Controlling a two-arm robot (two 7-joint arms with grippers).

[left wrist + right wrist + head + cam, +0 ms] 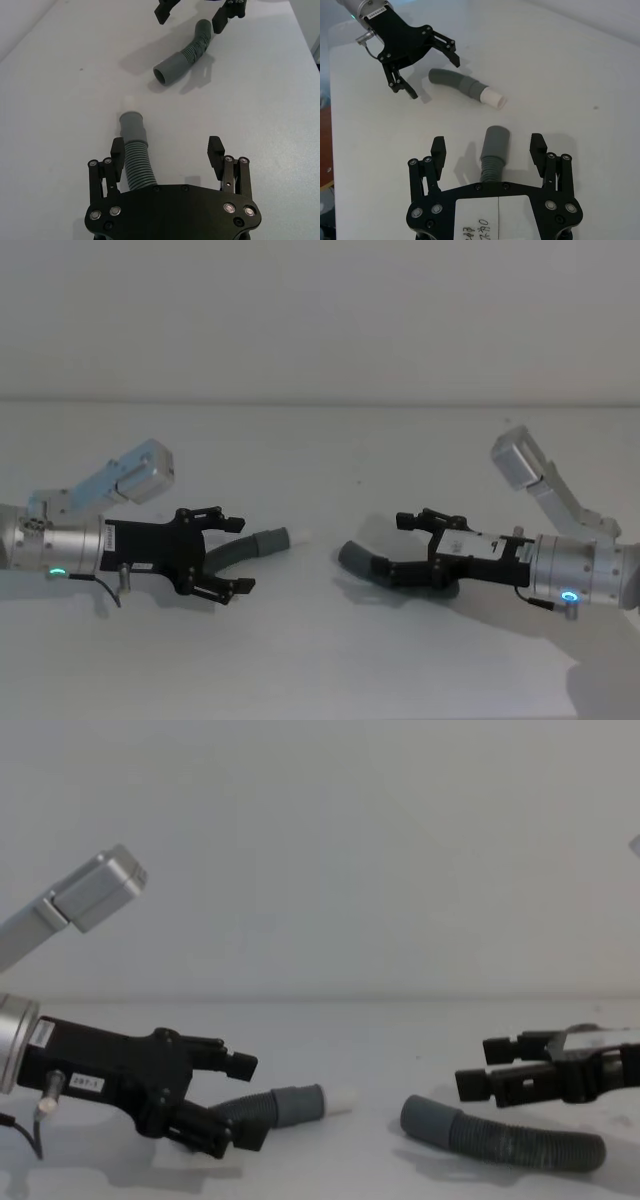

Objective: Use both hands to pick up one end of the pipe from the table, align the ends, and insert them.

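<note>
Now — left hand (pixel 242 554) apart astride short pipe (pixel 264 540) | right hand (pixel 395 547) apart astride longer pipe (pixel 358 557)

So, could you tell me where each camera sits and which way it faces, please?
Head: high, looking down at the table; left gripper and right gripper reach inward.
Chest: lower, looking across; grippers at both sides.
Left wrist: along its own open fingers at the short piece.
Right wrist: likewise, over the longer piece.
Both wrist views show both pieces.
</note>
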